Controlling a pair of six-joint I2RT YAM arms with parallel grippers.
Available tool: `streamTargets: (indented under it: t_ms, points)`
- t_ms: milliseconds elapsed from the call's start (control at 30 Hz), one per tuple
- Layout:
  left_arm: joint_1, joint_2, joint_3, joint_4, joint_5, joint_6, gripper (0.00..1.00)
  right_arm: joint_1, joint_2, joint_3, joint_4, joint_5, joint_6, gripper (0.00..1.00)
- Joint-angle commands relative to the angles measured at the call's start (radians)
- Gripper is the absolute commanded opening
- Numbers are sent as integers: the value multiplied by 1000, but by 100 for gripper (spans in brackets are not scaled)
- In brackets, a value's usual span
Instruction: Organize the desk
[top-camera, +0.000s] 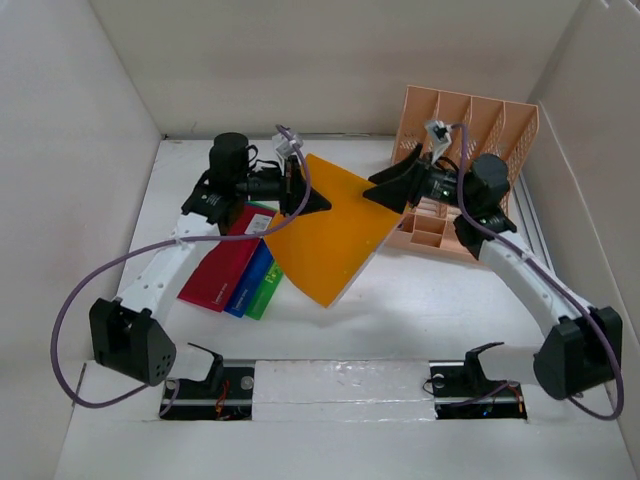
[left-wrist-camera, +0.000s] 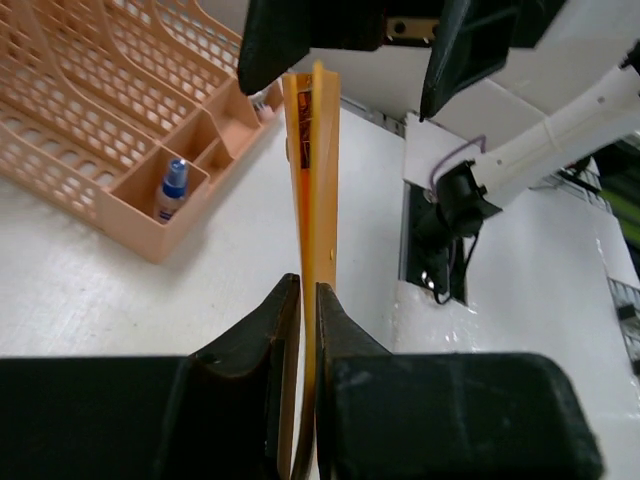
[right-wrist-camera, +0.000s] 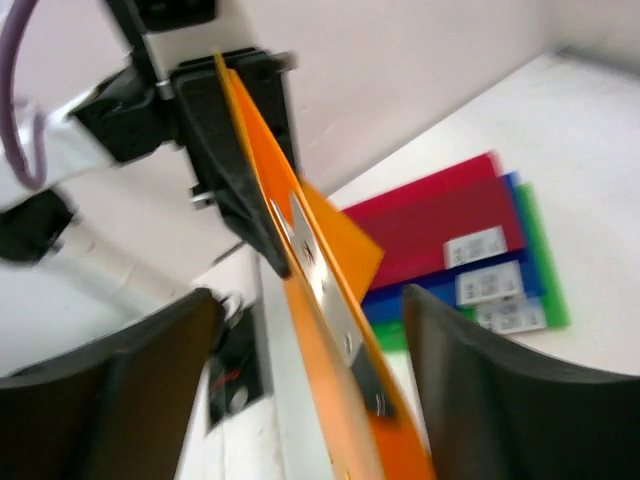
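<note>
An orange folder (top-camera: 330, 235) hangs tilted above the white desk (top-camera: 440, 310), between both arms. My left gripper (top-camera: 318, 205) is shut on its left edge; in the left wrist view the folder (left-wrist-camera: 312, 180) runs edge-on between the pinched jaws of the left gripper (left-wrist-camera: 308, 300). My right gripper (top-camera: 380, 190) is at the folder's right corner and stands open. In the right wrist view the folder (right-wrist-camera: 330, 340) passes through the wide gap of the right gripper (right-wrist-camera: 310, 300), and neither jaw presses on it.
A red folder (top-camera: 220, 265), a blue folder (top-camera: 255, 275) and a green folder (top-camera: 270, 290) lie fanned on the desk at the left. A peach slotted file rack (top-camera: 470, 130) stands at the back right, with a small bottle (left-wrist-camera: 173, 185) in a front compartment. White walls enclose the desk.
</note>
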Motion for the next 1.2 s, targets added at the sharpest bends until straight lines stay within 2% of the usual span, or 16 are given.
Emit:
streamTargets:
  t_ms: [0, 100, 133, 200, 300, 433, 533, 600, 700, 767, 900, 1033, 1167]
  points:
    - [11, -86, -24, 137, -41, -86, 0, -29, -168, -102, 32, 228, -10, 84]
    - [11, -117, -31, 174, -53, -112, 0, -29, -297, -205, -39, 402, -56, 95]
    - [11, -126, -35, 197, -56, -132, 0, -29, -379, -229, -65, 526, -71, 98]
    - [11, -149, -54, 234, -54, -158, 0, -29, -450, -307, -85, 644, -83, 100]
    - [11, -169, -81, 341, -42, -223, 0, -38, -552, -357, -111, 703, -94, 100]
    - [11, -180, -97, 405, -19, -286, 0, -38, -564, -403, -140, 592, -118, 100]
    - [11, -192, -124, 505, 5, -362, 0, -38, -560, -452, -70, 487, -108, 100]
    - [11, -201, -143, 579, 28, -451, 0, -38, -543, -493, 17, 440, -88, 100]
    - [11, -195, -169, 729, 59, -575, 0, -38, -477, -501, 143, 277, -45, 100]
    - [11, -192, -204, 877, 55, -661, 0, 0, -402, -489, 281, 107, 42, 100]
    - [11, -187, -238, 970, 36, -726, 0, 89, -371, -463, 292, 104, 6, 100]
    - [11, -183, -256, 981, -13, -732, 0, 201, -351, -420, 197, 119, -100, 100]
    - [11, -178, -264, 990, -25, -744, 0, 254, -313, -412, 202, 189, -128, 98]
